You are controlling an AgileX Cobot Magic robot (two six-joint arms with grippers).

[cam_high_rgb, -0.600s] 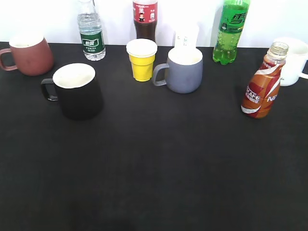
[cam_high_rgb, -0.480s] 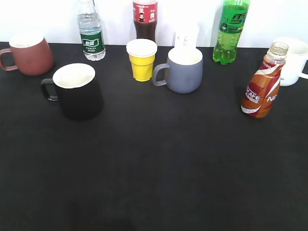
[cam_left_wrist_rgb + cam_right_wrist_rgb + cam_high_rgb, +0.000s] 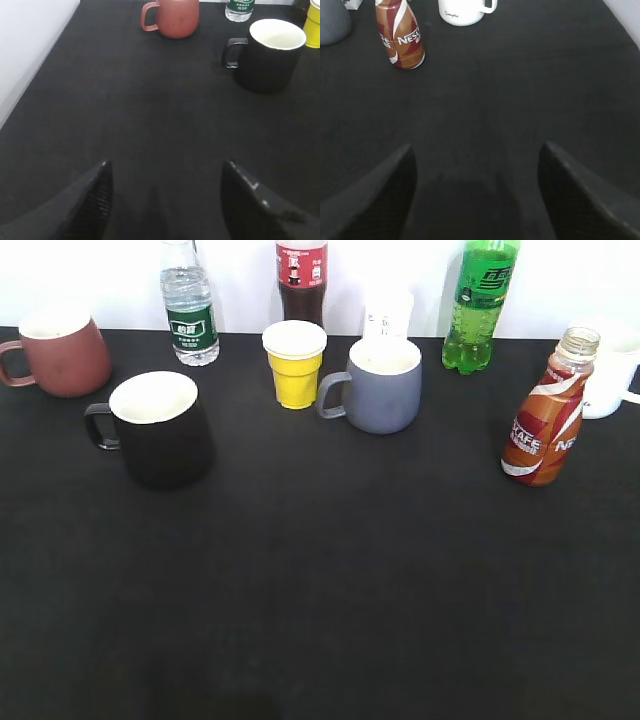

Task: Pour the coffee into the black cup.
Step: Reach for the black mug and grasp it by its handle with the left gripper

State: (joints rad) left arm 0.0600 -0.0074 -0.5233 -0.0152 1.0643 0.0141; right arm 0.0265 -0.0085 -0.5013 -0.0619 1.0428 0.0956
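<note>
Left gripper (image 3: 165,200): jaws spread wide, nothing between, high over bare black table (image 3: 320,590), well short of every object
Right gripper (image 3: 475,195): jaws likewise spread, empty, over bare cloth, well apart from the bottle ahead-left
Coffee bottle (image 3: 545,410), also (image 3: 400,35): upright, uncapped, right side of table, just in front-left of white mug (image 3: 610,380); clear room on its near and left sides
Black cup (image 3: 160,430), also (image 3: 267,55): upright, white interior showing, loop handle to exterior-view left; left side of table, apart from all neighbours
Maroon mug (image 3: 60,355): behind-left of black cup, near left table edge
Back row along far edge, left to right: water bottle (image 3: 188,315), cola bottle (image 3: 302,280), green soda bottle (image 3: 480,305)
Yellow cup (image 3: 295,365) and grey-blue mug (image 3: 380,385): side by side, centre rear, small gap between
Front half of table: open, unoccupied by objects, wall-side edge visible at left in left wrist view
</note>
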